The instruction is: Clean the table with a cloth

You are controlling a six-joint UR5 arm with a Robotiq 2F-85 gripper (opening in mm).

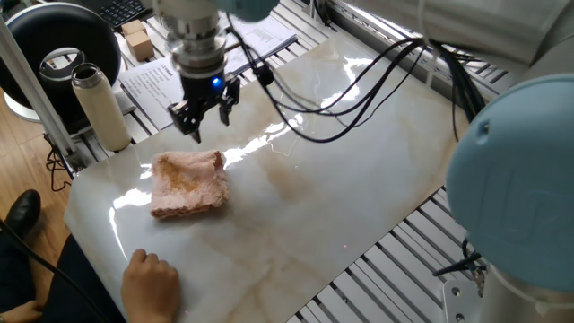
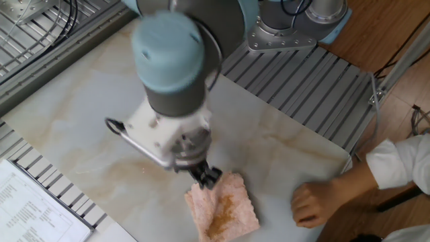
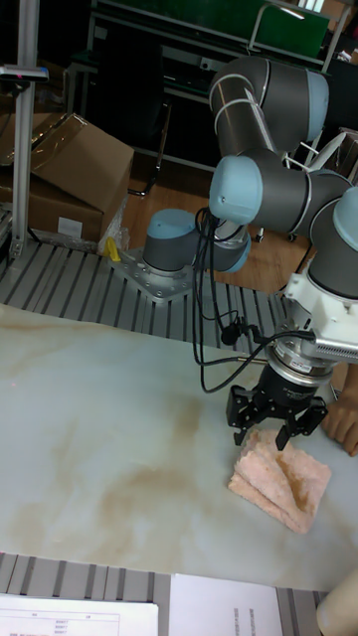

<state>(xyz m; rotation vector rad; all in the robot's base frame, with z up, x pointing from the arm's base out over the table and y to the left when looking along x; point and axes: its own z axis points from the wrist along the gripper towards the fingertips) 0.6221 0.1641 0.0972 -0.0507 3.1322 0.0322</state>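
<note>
Cloth [image 1: 187, 183]: lies flat near one short end of the marble surface [image 1: 359, 161], roughly square, pale pink with a yellowish-tan smear across the top; also seen in the other fixed view [image 2: 223, 207] and the tall fixed view [image 3: 280, 478].
Texture: fuzzy terry, frayed edges, looks folded or doubled; probably light, soft and limp, likely to bunch or drape instead of keeping shape.
Grip on stone: glossy slab under it, so likely to slide easily when pushed; needs downward pressure to wipe and not just skate.
Where to hold: best pinched at a raised fold or thick edge near the middle of the side closest to the pincer, or pressed from above at the centre; thin frayed corners likely to slip out.
Hand [image 1: 151, 283]: rests at the near edge of the surface, near the cloth but apart from it; same person's hand in the other fixed view [image 2: 319, 202].
Pincer [image 1: 199, 115]: hangs just beyond the far edge of the cloth, fingers pointing down and spread, nothing between them; in the tall fixed view [image 3: 278, 421] sits over the cloth's edge, contact not clear.
Risk: fingertips scraping the marble if lowered too far beside the cloth.
Bottle [image 1: 100, 107]: white, upright, off the slab on the metal frame.
Paper sheets [image 1: 157, 85]: printed, beyond the pincer, off the slab.
</note>
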